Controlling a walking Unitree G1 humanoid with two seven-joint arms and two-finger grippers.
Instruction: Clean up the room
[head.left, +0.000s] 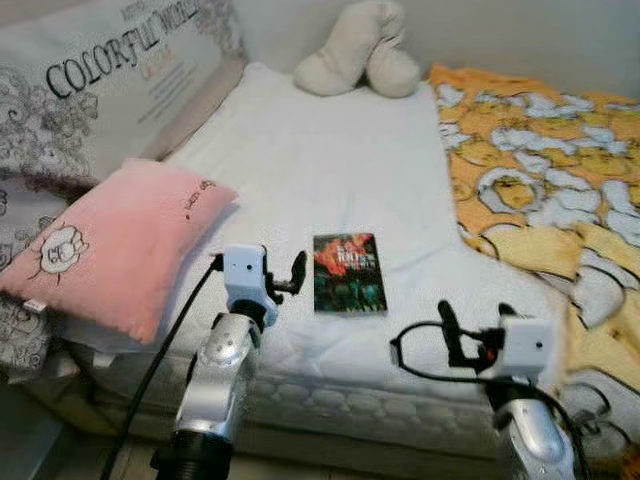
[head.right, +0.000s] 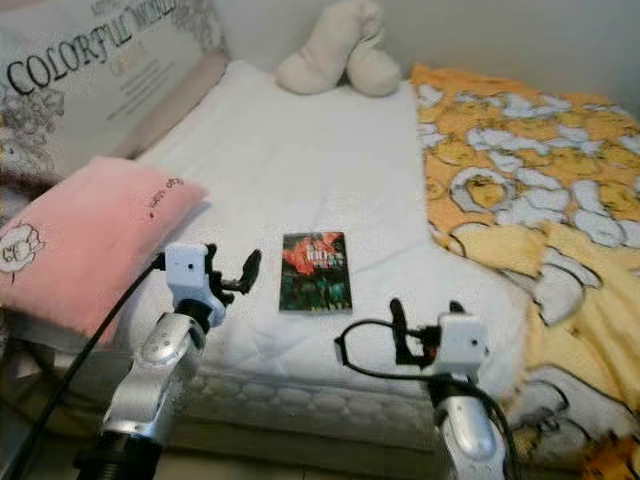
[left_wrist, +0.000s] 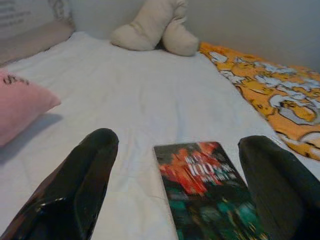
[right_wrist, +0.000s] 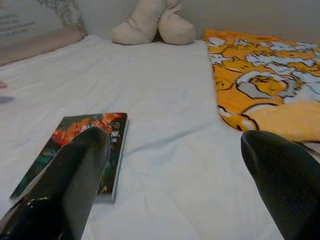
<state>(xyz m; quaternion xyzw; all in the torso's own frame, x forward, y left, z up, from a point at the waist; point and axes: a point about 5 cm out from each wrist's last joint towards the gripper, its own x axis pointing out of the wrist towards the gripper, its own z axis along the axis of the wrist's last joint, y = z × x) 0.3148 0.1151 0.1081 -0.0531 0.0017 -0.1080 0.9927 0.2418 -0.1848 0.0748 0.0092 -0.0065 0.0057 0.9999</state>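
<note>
On the bed: a white sheet (head.left: 330, 170) covers the mattress, and a book lies flat on it near the front edge.
Book (head.left: 349, 272): dark cover with red and green print, closed, face up — between the two grippers and a little beyond them.
Left gripper (left_wrist: 175, 165): raised over the front edge of the bed, just left of the book; fingers spread apart and holding nothing. In the left wrist view the book's near end lies between the two fingers (left_wrist: 80, 190), closer to the right one.
Right gripper (right_wrist: 175, 175): raised at the front edge, to the right of the book; fingers wide apart and holding nothing. In the right wrist view one finger (right_wrist: 70, 180) overlaps the book's near corner, though whether it touches cannot be told.
Pillow (head.left: 110, 240): pink, with a small cartoon print, at the left edge of the bed, partly overhanging it.
Blanket (head.left: 540, 180): orange and yellow with white shapes — bunched along the right side and spilling over the front corner.
Plush (head.left: 360, 50): cream, lumpy, at the far end against the wall.
Headboard side: a large patterned cushion (head.left: 110, 70) with printed lettering leans at the left.
</note>
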